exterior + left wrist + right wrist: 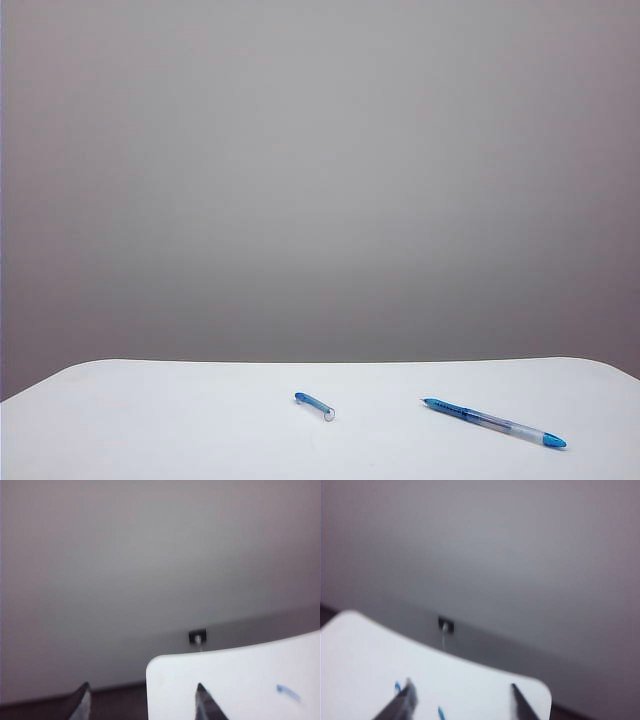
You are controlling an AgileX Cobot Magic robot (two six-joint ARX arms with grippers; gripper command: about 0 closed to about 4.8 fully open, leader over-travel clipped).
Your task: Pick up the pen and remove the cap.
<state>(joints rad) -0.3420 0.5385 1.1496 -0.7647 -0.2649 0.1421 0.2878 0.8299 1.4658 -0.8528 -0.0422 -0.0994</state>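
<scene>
Two items are lying on the white table in the exterior view: the cap, resting near the table's middle, and the pen, lying well apart from the cap toward the table's right side, its fine tip pointing toward the cap and its bright blue end plug pointing away. Cap and pen are separated, neither touching the other, and no arm is appearing in this view. In the left wrist view, the left gripper is hovering off the table's corner, its two dark fingertips standing well apart with nothing between them; one fingertip is showing over the table edge, the other beyond it. A blurred blue streak, the cap, is lying on the table away from the gripper. In the right wrist view, the right gripper is hovering above the table, its jaws standing wide and holding nothing. Two small blue marks are showing near one fingertip; blur is preventing telling which item they belong to.
</scene>
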